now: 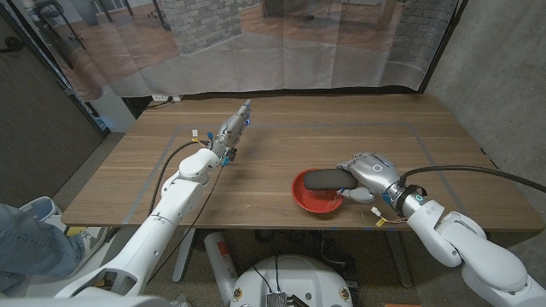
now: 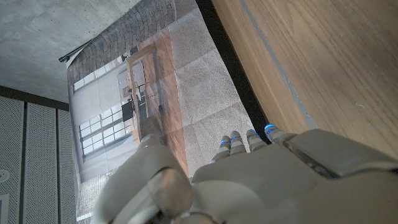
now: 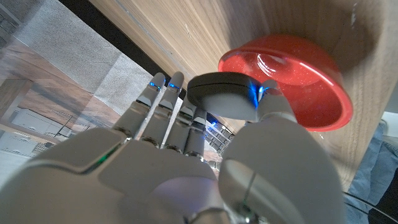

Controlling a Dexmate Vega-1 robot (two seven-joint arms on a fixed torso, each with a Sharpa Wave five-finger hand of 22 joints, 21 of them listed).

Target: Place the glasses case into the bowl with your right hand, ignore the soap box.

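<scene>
A dark glasses case [image 1: 324, 179] hangs over the red bowl [image 1: 300, 194] near the table's front right. My right hand [image 1: 368, 170] holds the case by its right end. In the right wrist view the thumb presses the glasses case [image 3: 224, 93] against the fingers of the right hand [image 3: 174, 168], with the red bowl [image 3: 311, 81] just beyond it. I cannot tell whether the case touches the bowl. My left hand [image 1: 230, 132] hovers over the table's left middle with its fingers stretched out, holding nothing. The left wrist view shows that left hand [image 2: 261, 180] near the table's far edge.
Thin tape lines [image 1: 171, 149] mark a rectangle on the wooden table [image 1: 281, 136]. A sheet printed with a room scene hangs behind the far edge. A grey wall [image 1: 503, 77] stands at the right. A person's jeans-clad leg [image 1: 26, 239] shows at the lower left.
</scene>
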